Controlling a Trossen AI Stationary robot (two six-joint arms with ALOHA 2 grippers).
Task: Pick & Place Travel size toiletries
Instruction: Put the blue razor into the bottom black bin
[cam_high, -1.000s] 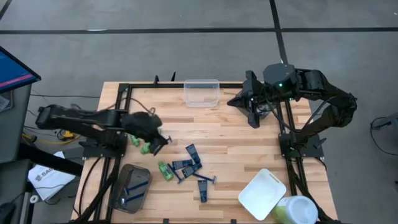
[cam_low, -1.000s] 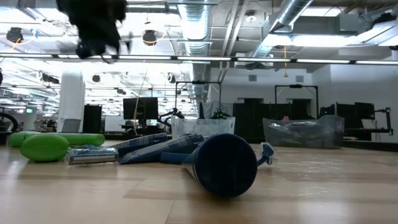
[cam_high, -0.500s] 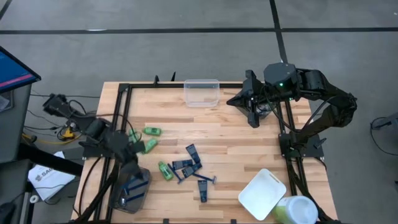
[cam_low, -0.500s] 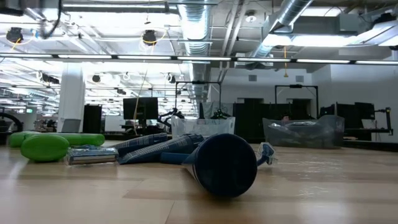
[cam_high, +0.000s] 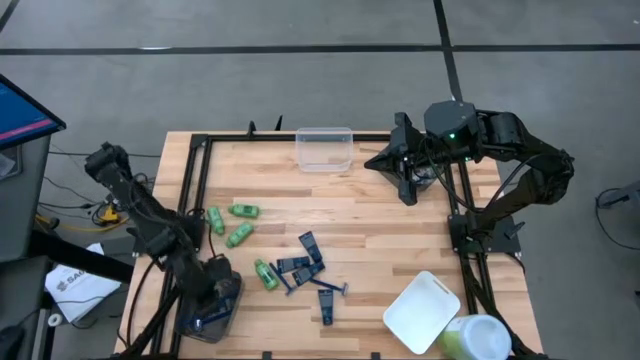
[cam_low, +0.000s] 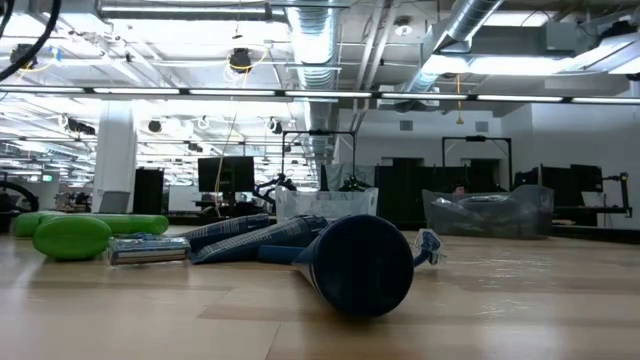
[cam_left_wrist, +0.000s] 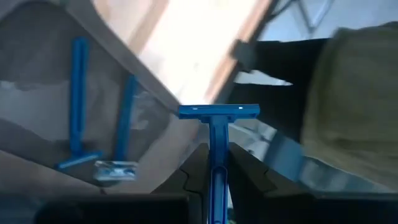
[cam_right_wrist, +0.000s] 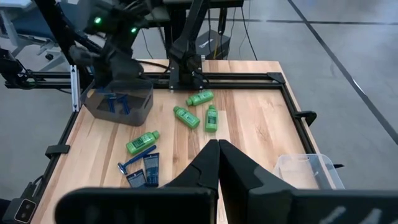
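Two blue razors (cam_left_wrist: 99, 118) already lie in the grey-brown plastic tub (cam_high: 208, 303) at the lower left of the high view. We see the left gripper (cam_high: 213, 290) poised over that tub, its fingers (cam_left_wrist: 245, 171) clamped on the handle of a third thin blue razor (cam_left_wrist: 218, 134). We count four bright green mini bottles (cam_high: 240, 223), flat dark navy tubes (cam_high: 305, 258) and two more blue razors (cam_high: 331, 288) scattered mid-table. Our right gripper (cam_high: 405, 175) waits at upper right, fingers together, near the clear plastic tub (cam_high: 324, 149). A white tub (cam_high: 421, 311) sits at lower right.
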